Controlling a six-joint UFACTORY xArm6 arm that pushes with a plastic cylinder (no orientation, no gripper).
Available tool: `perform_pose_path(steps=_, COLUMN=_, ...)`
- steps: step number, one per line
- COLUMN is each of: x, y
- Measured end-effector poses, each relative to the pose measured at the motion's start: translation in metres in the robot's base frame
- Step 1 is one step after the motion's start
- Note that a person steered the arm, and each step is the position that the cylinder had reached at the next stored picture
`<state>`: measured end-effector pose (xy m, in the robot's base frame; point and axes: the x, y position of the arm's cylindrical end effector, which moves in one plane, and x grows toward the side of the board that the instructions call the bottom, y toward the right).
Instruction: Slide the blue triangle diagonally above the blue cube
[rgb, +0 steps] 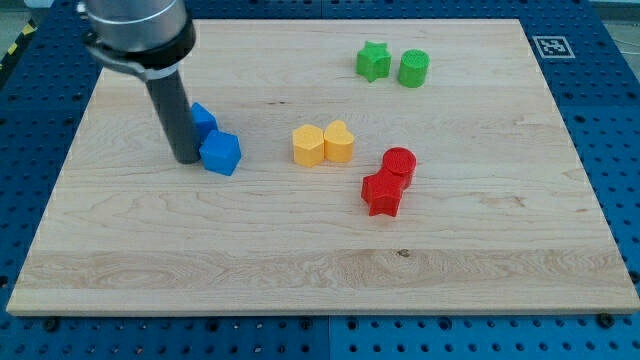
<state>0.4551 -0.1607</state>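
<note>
The blue cube lies on the wooden board at the view's left. The blue triangle sits just above and left of it, touching it, and is partly hidden by my rod. My tip rests on the board right at the cube's left side and just below the triangle. The rod rises from there toward the view's top left.
A yellow hexagon and a yellow heart sit together at the centre. A red cylinder and a red star lie right of them. A green star and a green cylinder are at the top right.
</note>
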Motion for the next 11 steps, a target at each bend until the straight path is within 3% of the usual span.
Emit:
perform_pose_path(steps=3, x=0.01, y=0.038)
perform_pose_path(steps=5, x=-0.006, y=-0.02)
perform_pose_path(steps=6, x=-0.027, y=-0.02)
perform_pose_path(steps=8, x=-0.03, y=0.009)
perform_pose_path(steps=9, x=-0.031, y=0.003)
perform_pose_path(steps=10, x=-0.047, y=-0.052)
perform_pose_path(steps=11, x=-0.062, y=-0.047)
